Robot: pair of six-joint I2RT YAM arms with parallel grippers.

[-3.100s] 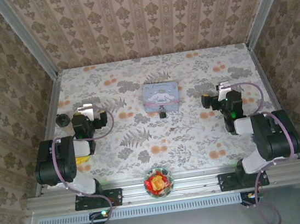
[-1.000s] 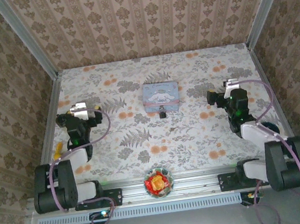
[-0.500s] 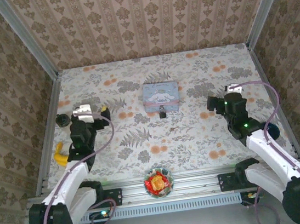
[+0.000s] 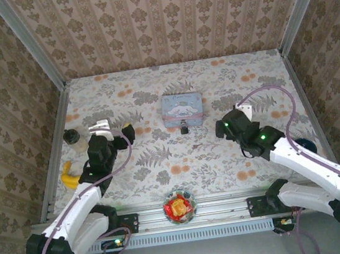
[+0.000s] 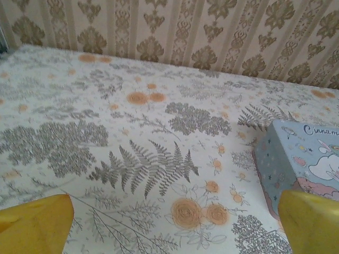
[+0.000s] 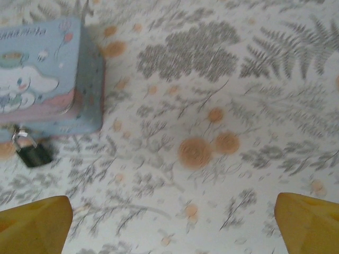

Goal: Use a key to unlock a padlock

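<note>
The padlock (image 6: 33, 153) lies on the flowered tablecloth (image 4: 162, 159), touching the front of the pale blue tin (image 4: 183, 109); patterned walls (image 4: 162, 21) close the table behind the tin and on both sides; bare cloth spreads left, right and in front of the tin; the left claw (image 5: 175, 203) gapes wide and empty left of it; the right claw (image 6: 170, 203) gapes wide and empty to its right; a black knob (image 4: 71, 136) and a yellow thing (image 4: 70, 176) sit far left; a small bowl (image 4: 166, 204) sits well in front.

Arms angled inward; left gripper (image 4: 122, 133) and right gripper (image 4: 223, 126) spread wide.
</note>
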